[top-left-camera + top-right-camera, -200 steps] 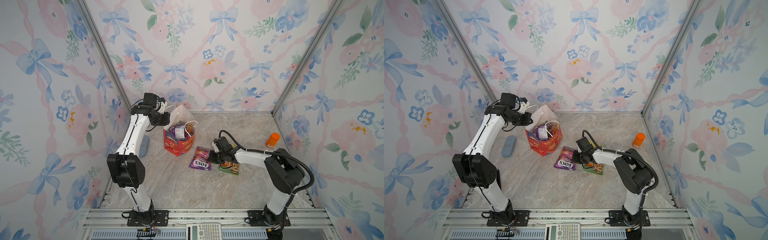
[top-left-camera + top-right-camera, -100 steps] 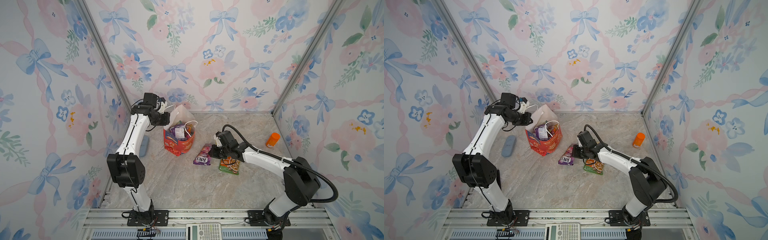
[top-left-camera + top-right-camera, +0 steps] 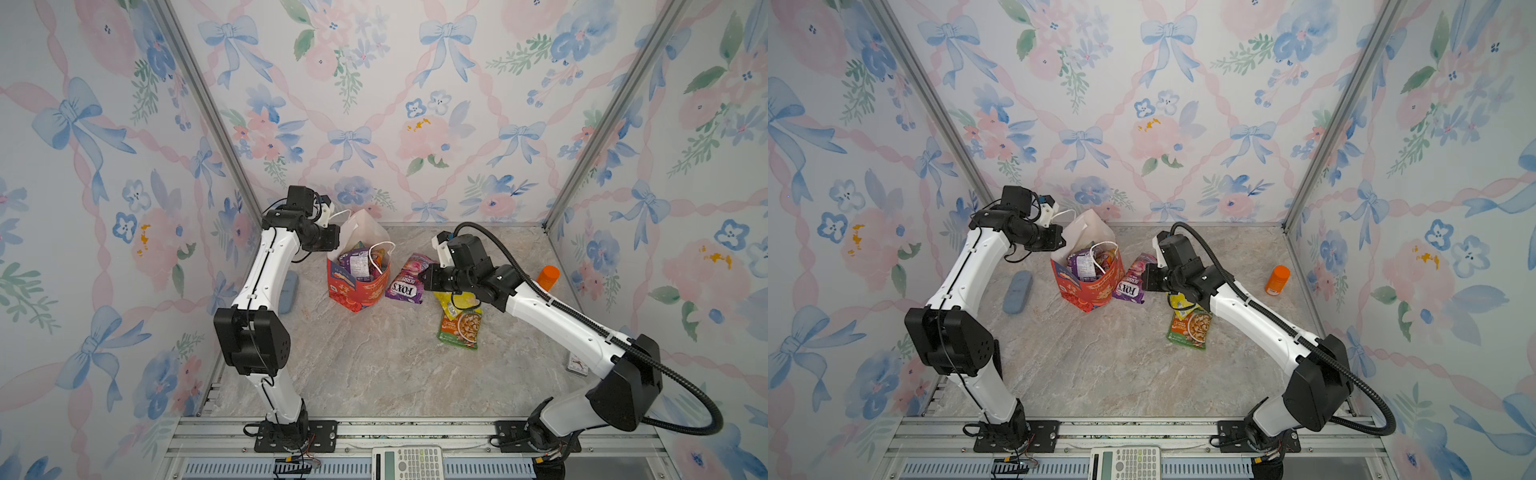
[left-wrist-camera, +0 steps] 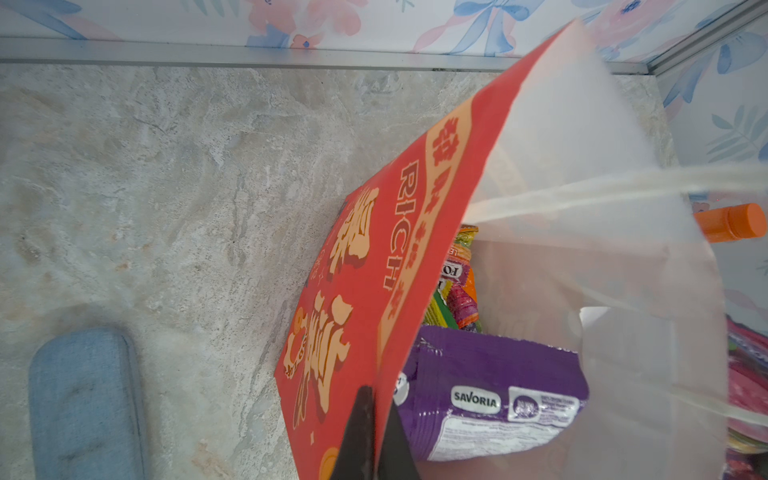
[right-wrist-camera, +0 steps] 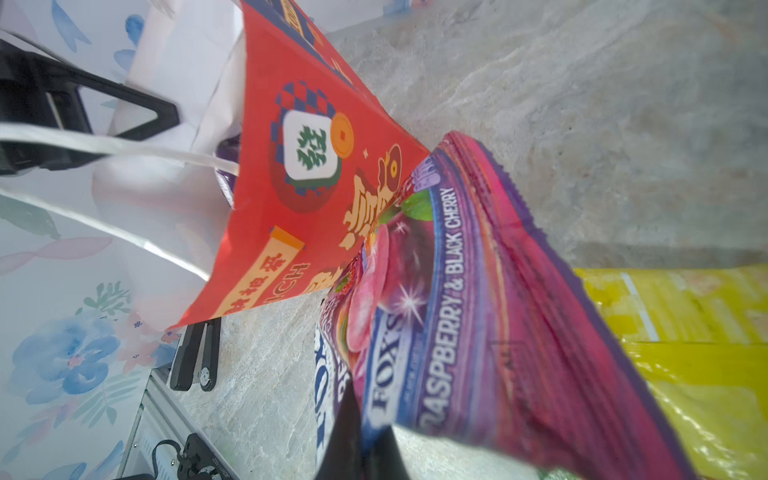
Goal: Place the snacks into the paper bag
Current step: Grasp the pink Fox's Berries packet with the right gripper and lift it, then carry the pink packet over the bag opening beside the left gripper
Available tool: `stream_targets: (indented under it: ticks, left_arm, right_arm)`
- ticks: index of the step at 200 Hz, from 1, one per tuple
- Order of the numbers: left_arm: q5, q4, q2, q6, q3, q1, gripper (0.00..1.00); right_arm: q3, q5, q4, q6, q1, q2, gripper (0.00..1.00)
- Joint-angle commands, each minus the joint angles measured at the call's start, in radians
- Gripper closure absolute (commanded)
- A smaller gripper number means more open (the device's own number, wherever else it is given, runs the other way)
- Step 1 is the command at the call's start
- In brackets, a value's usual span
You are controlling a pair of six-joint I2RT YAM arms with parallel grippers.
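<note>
While the marbled counter (image 3: 374,374) takes up the whole floor of the flowered booth, the left arm (image 3: 266,282) and the right arm (image 3: 552,316) reach in from the near rail. The red paper bag (image 3: 357,291) stands upright toward the back of the counter, left of the middle, with its mouth open and its pale inside showing. The left tool (image 4: 368,415) is pinched together on the top edge of one bag wall, one finger on the red outside and one on the pale inside. A purple packet (image 4: 490,374) lies inside the bag with more bright packets packed behind it, and a white cord handle (image 3: 380,253) loops over them. Just to the right of the bag, the right tool (image 5: 357,432) is clamped on a pink and purple packet (image 3: 405,282) marked FOX'S; whether the packet's far corner touches the bag's red side cannot be told. A blue pad (image 3: 1017,293) lies flat to the left of the bag. Under the right arm a yellow packet (image 3: 455,301) overlaps a green packet (image 3: 459,328), both flat on the counter. An orange bottle (image 3: 547,278) stands near the right wall, well apart from the bag.
</note>
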Motion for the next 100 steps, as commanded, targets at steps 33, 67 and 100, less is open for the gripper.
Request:
stream_targets:
  ticks: [33,67,100]
  left_arm:
    - [0.002,-0.035,-0.023,-0.01,-0.012,0.0,1.0]
    - [-0.001,-0.034,-0.024,-0.01,-0.012,0.0,1.0]
    - [0.002,-0.035,-0.023,-0.01,-0.014,-0.001,1.0]
  right_arm:
    - [0.248,0.06,-0.075,-0.153,-0.069,0.051,1.0]
    - [0.474,0.072,-0.148,-0.226,-0.082,0.148,1.0]
    - [0.676,0.084,-0.194,-0.265,-0.08,0.268,1.0]
